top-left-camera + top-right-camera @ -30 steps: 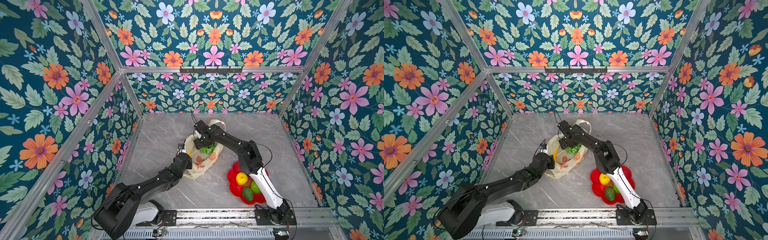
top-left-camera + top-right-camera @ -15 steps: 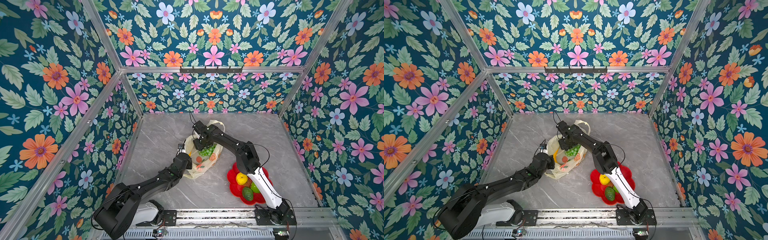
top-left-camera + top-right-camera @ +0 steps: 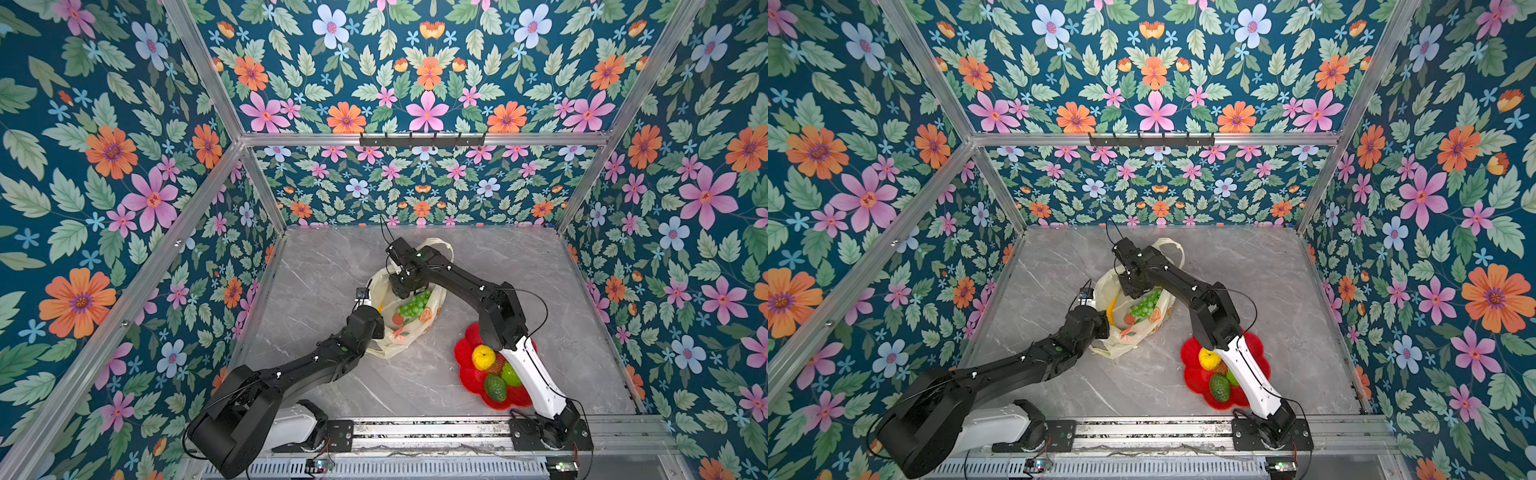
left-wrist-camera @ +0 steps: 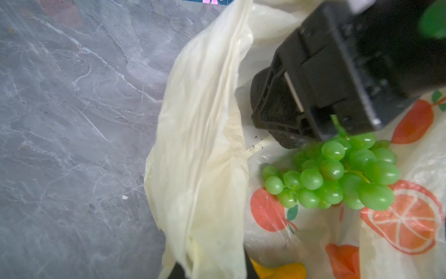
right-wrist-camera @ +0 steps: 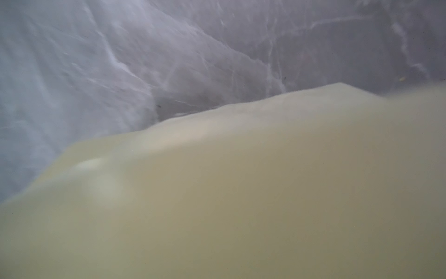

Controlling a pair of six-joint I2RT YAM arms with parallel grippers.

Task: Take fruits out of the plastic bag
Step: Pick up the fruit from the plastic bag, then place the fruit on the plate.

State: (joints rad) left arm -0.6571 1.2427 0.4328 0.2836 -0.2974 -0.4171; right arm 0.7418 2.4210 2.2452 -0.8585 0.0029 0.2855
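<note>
From the left: my left gripper [image 3: 376, 321] is part open at the bag's rim, and the grapes [image 3: 415, 305] lie inside, stem end tucked under my right gripper [image 3: 409, 290], the nearer tool, its grip impossible to tell.

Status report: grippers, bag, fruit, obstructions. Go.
Left gripper part open at bag rim, mouth open. Right gripper inside bag over grape bunch stem, grip unconfirmed. Banana also bagged; lemon, avocado, apple on red plate. Bag plastic fills lower part of right wrist view.
</note>
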